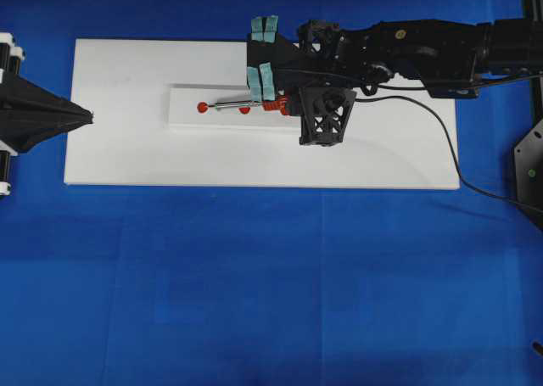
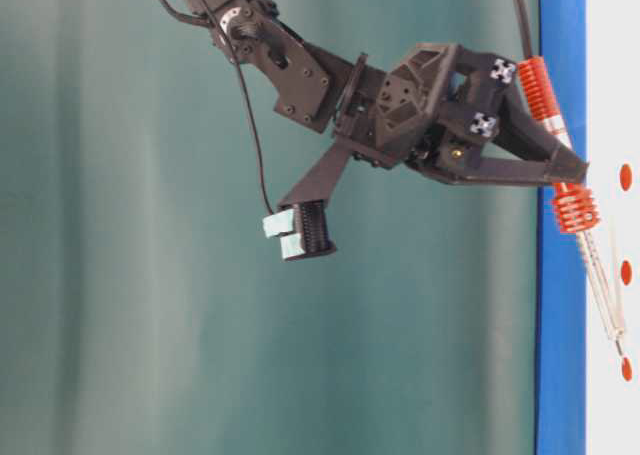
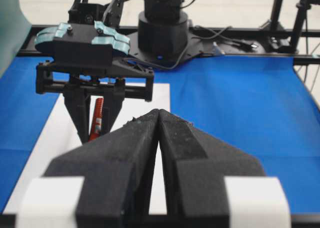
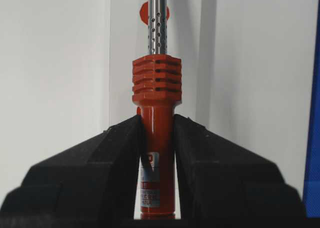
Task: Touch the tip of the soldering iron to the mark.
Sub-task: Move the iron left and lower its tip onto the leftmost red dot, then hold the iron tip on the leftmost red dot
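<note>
Right tool (image 4: 157, 138) is clamped on your soldering iron (image 4: 156, 87); handle label reads "CHINA". Left tool (image 3: 159, 119) sits pressed together.

A blue table surface (image 1: 254, 301) carries a white rectangular board (image 1: 119, 148). On the board's middle lies a smaller raised white slab (image 1: 195, 121), bearing a row of red dots (image 1: 202, 107). A black cord (image 1: 450, 153) trails off the board's right edge.

The soldering iron (image 4: 156, 138) handle carries a small label (mostly too blurred); only "CHINA" reads at its bottom.
</note>
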Tool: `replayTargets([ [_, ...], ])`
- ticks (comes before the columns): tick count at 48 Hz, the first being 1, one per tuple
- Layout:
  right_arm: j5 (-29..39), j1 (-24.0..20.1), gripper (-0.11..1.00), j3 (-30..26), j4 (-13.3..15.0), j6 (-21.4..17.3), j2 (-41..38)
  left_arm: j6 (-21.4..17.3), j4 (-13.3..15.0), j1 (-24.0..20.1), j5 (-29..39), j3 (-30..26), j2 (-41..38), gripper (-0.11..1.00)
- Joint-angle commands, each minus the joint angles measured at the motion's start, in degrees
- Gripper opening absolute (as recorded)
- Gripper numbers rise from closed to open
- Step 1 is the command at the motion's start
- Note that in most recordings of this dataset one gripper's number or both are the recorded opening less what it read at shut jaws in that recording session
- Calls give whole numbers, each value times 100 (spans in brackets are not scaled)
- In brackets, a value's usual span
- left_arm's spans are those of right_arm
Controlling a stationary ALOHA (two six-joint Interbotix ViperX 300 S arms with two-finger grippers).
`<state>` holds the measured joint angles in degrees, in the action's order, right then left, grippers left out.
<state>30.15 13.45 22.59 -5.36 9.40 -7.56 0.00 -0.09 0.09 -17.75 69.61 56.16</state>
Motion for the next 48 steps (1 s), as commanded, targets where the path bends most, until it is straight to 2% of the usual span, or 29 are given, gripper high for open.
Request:
replayTargets([
  [1, -53, 9, 6, -149, 9, 0, 53, -9, -9, 0, -44, -53, -35, 2],
  [48, 141, 0, 6, -264, 9, -9, -44, -9, -9, 0, -35, -53, -35, 2],
])
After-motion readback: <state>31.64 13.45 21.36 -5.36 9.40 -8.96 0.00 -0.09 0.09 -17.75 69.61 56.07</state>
